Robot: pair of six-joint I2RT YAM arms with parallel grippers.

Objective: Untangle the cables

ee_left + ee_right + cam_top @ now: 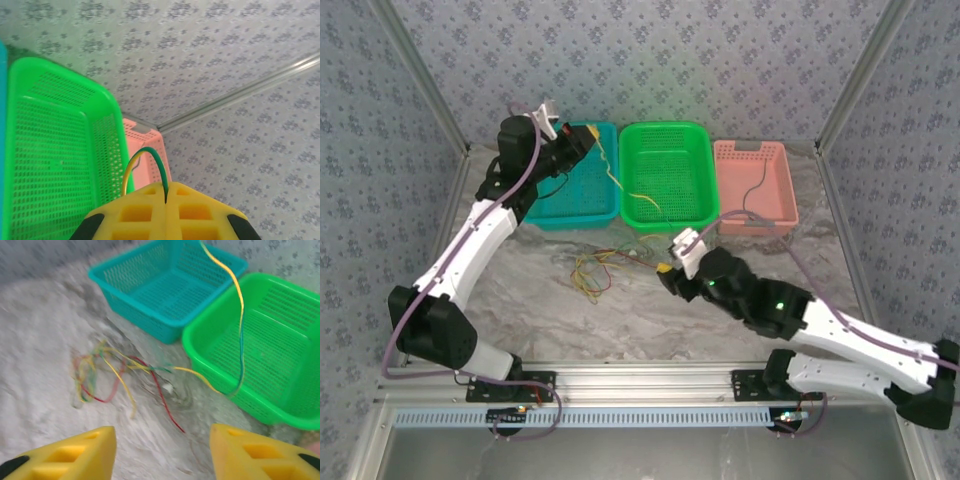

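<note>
A loose tangle of yellow, green and red cables [595, 268] lies on the marble table in front of the baskets; the right wrist view shows this tangle [115, 372] blurred. One yellow-green cable [612, 175] rises from it, crosses the green basket's corner and ends in my left gripper [588, 133], raised above the teal basket. That left gripper [166, 192] is shut on the cable, which loops [145, 160] out of the closed pads. My right gripper [670, 272] hovers just right of the tangle. In its own view the right gripper [162, 445] stands open with nothing between its fingers.
Three baskets stand in a row at the back: teal [582, 215], green [665, 130] and pink [750, 150]. A black cable [755, 190] lies in the pink one. Patterned walls close in the back and both sides.
</note>
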